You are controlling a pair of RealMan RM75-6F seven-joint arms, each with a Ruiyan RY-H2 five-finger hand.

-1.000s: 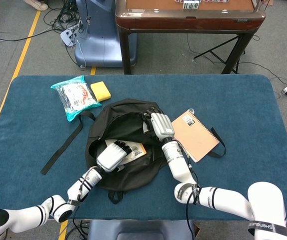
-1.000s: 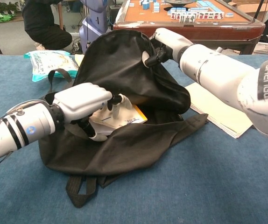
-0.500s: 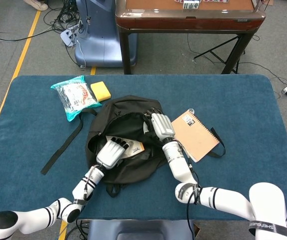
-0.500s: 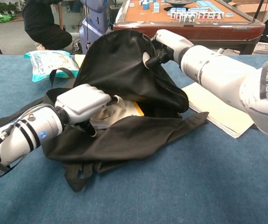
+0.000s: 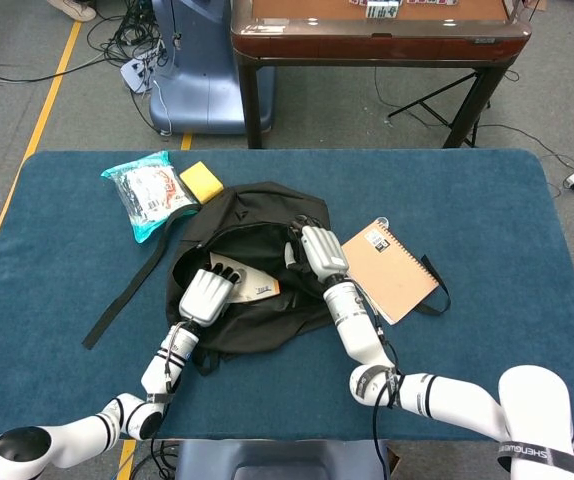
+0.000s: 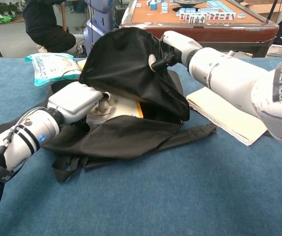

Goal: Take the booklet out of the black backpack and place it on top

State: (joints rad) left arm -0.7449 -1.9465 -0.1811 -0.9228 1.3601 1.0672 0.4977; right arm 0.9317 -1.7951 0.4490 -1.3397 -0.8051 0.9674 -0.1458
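The black backpack (image 5: 267, 215) (image 6: 131, 64) lies on the blue table with its mouth gaping. My right hand (image 5: 317, 250) (image 6: 173, 46) grips the upper flap and holds it raised. Inside the opening lies the booklet (image 5: 257, 287) (image 6: 121, 104), white with an orange edge. My left hand (image 5: 205, 295) (image 6: 74, 101) reaches into the mouth from the front left, and its fingers (image 5: 223, 272) lie on the booklet's near end. The bag's lower lip hides the thumb and any grip.
A tan spiral notebook (image 5: 392, 268) (image 6: 229, 115) lies just right of the bag. A snack packet (image 5: 150, 195) (image 6: 52, 66) and a yellow sponge (image 5: 202, 181) sit at the back left. A loose black strap (image 5: 127, 288) trails left. A mahjong table (image 5: 377, 30) stands behind.
The left hand has moved forward and leftward, and the backpack with the booklet has slid away from me and leftward. The right hand keeps holding the flap up.
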